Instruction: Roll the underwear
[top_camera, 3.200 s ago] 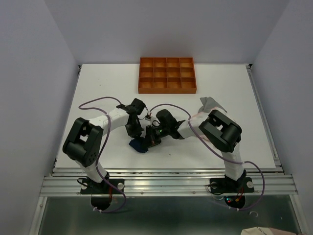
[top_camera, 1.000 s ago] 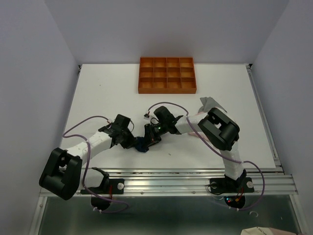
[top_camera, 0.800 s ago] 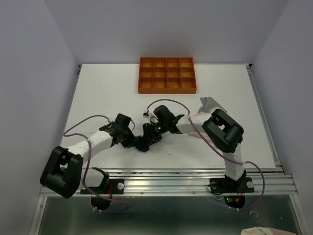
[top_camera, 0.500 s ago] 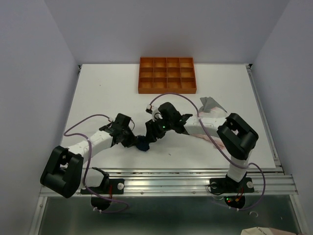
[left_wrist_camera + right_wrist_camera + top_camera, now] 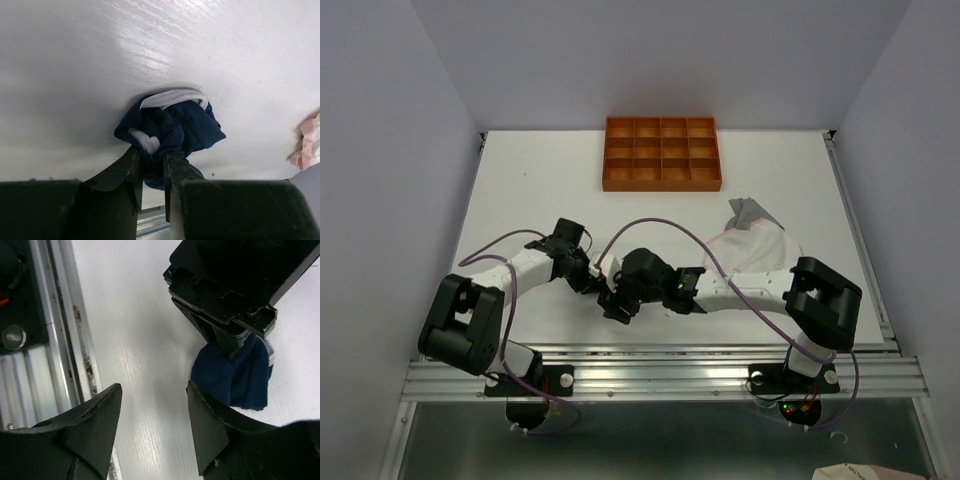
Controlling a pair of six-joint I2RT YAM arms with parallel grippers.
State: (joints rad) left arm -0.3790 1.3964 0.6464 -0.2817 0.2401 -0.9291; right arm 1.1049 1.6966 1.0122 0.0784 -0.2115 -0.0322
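Underwear (image 5: 190, 127) sits pinched in left pincer (image 5: 151, 159).

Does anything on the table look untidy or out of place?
The navy underwear is a crumpled bunch, not a neat roll, pinched in the left gripper. The grey garment lies in a heap on the table, on its right side.
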